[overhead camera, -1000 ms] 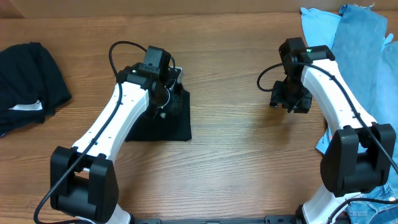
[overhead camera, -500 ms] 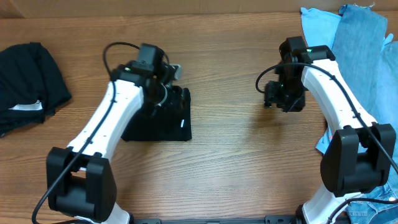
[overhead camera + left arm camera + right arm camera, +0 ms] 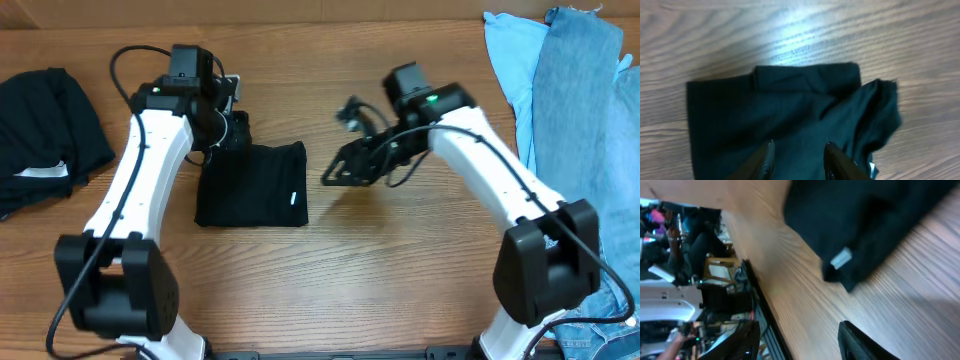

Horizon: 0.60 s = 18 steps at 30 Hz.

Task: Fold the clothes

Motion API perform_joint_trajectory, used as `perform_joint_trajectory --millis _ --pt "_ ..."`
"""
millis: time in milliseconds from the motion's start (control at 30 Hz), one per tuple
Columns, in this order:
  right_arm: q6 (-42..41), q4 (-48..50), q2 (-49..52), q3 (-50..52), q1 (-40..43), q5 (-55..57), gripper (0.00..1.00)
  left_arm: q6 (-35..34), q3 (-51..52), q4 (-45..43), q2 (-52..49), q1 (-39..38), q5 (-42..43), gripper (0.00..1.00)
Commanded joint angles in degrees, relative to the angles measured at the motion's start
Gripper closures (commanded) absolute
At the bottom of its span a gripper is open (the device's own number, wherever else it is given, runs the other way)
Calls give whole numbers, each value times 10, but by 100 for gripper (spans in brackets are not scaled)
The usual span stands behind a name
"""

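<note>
**Black shirt lies folded, both grippers released**

The black shirt lies as a flat, roughly square fold on the wooden worktop, a little toward 9 o'clock from the centre in the overhead view. A small white tag shows near its 3 o'clock edge.

The left gripper hovers at the fold's 11 o'clock corner. Its fingers are spread, with only cloth showing below the gap and nothing grasped. In its wrist view one layer bunches out at 3 o'clock.

The right gripper is moving in the air just beside the fold at 3 o'clock, tilted toward it. It is released too, with bare wood between its fingers.

A second black garment with a white label lies at the worktop's 9 o'clock edge, well apart. A light blue shirt and blue denim lie touching at 2 o'clock.
</note>
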<state>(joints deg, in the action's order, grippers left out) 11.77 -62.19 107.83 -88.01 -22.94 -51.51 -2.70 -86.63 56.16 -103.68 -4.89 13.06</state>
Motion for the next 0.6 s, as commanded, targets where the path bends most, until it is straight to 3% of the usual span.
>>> perform_joint_trajectory --millis 0,133,233,567 --pt "-97 57 -12 -10 -44 5 48 27 3 0 -52 -3 10 63" --pt "-180 151 -12 14 -86 59 53 30 3 -9 -92 -4 10 61" --pt "-251 216 -12 47 -110 144 63 29 3 -21 -114 -4 45 59" --pt "-320 375 -12 165 -136 224 62 29 3 -22 -132 -9 61 56"
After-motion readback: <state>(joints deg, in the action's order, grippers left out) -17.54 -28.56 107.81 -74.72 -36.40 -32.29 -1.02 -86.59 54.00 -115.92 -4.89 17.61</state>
